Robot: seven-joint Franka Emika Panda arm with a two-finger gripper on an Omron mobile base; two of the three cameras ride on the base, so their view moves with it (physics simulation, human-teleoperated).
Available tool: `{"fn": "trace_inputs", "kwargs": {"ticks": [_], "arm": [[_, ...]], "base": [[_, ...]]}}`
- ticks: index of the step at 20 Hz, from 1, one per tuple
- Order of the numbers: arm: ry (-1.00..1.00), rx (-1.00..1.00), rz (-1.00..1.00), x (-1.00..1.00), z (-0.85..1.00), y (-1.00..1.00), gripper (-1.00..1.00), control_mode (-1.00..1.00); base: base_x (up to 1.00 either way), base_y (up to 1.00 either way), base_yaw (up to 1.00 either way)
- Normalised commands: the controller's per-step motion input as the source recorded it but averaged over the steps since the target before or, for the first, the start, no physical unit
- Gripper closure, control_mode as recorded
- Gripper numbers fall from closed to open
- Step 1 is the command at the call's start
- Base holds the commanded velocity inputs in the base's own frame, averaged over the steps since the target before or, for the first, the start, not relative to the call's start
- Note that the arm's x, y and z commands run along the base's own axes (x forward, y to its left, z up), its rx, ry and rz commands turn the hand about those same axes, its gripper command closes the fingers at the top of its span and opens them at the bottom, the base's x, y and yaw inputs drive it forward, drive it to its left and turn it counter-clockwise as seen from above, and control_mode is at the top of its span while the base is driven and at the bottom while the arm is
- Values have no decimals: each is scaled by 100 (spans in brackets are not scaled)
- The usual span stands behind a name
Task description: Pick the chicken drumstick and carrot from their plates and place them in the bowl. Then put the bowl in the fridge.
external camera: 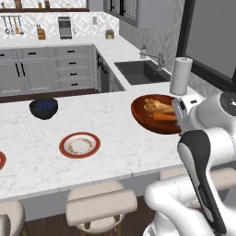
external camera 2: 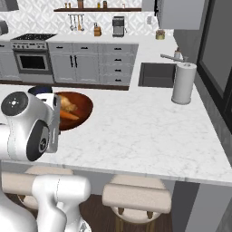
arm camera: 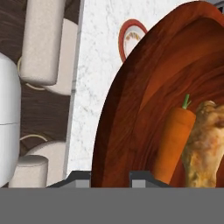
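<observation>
The terracotta bowl point(external camera: 146, 120) is held tilted above the right end of the island counter, also seen in the right base view point(external camera 2: 84, 108). Inside it lie the chicken drumstick point(external camera: 156, 106) and the carrot point(external camera: 165, 117). In the hand view the carrot point(arm camera: 176, 135) rests beside the drumstick point(arm camera: 203, 146) on the glossy inside of the bowl point(arm camera: 140, 96). My gripper point(arm camera: 110, 177) is shut on the bowl's near rim, one tip on each side of the wall. One plate point(external camera: 79, 145) stands bare mid-counter; a second plate point(external camera: 1, 160) peeks in at the left edge. The fridge is out of view.
A dark blue-black bowl point(external camera: 44, 108) stands at the counter's far left. A paper towel roll point(external camera: 180, 76) and a sink point(external camera: 140, 71) lie behind the terracotta bowl. Padded stools point(external camera: 101, 205) line the near edge of the counter.
</observation>
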Motion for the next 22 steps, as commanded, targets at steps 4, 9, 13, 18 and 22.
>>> {"fn": "trace_inputs", "kwargs": {"ticks": [4, 9, 13, 18, 22], "arm": [[-1, 0, 0, 0, -3, 0, 100, -100], [0, 0, 0, 0, 0, 0, 100, -100], [-2, 0, 0, -8, 0, 1, 100, 100], [0, 0, 0, 0, 0, 0, 100, 100], [0, 0, 0, 0, 0, 0, 100, 100]], "base": [[0, 0, 0], [0, 0, 0], [-37, 2, 0], [-78, 21, 3], [-44, 84, 42]]}}
